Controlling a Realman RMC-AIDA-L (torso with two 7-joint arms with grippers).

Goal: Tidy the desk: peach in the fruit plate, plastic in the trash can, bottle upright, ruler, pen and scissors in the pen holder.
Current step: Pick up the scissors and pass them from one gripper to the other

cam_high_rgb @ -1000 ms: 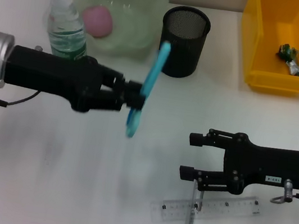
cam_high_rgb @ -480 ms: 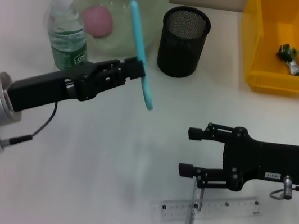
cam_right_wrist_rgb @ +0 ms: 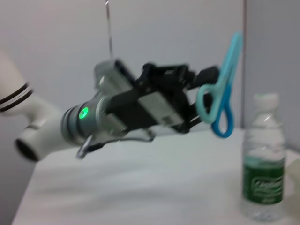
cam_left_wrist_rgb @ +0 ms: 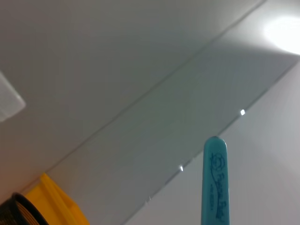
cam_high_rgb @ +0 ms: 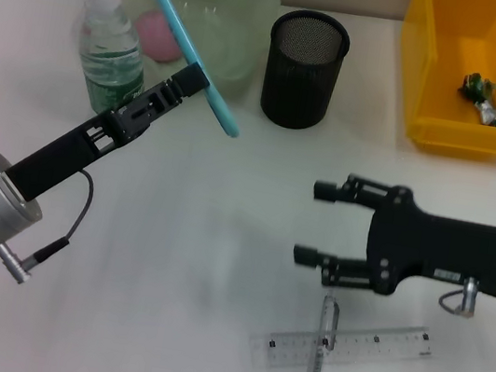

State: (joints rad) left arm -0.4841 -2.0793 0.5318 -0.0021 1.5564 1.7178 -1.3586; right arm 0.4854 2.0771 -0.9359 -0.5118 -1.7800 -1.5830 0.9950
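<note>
Blue scissors [cam_high_rgb: 193,56] — one pair — sit clamped in my left gripper [cam_high_rgb: 186,84], raised beside the mesh pen holder [cam_high_rgb: 304,68]. My right gripper [cam_high_rgb: 318,223] hangs open just above one ruler [cam_high_rgb: 343,347] and one pen [cam_high_rgb: 323,349]. Left wrist view: scissors tip only. Right wrist view: one upright bottle [cam_right_wrist_rgb: 263,177] below the scissors.

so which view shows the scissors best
The right wrist view: the scissors show side-on with both handle loops, held in the left tool. The head view shows them edge-on as a blue strip; the left wrist view shows only one tip.
</note>
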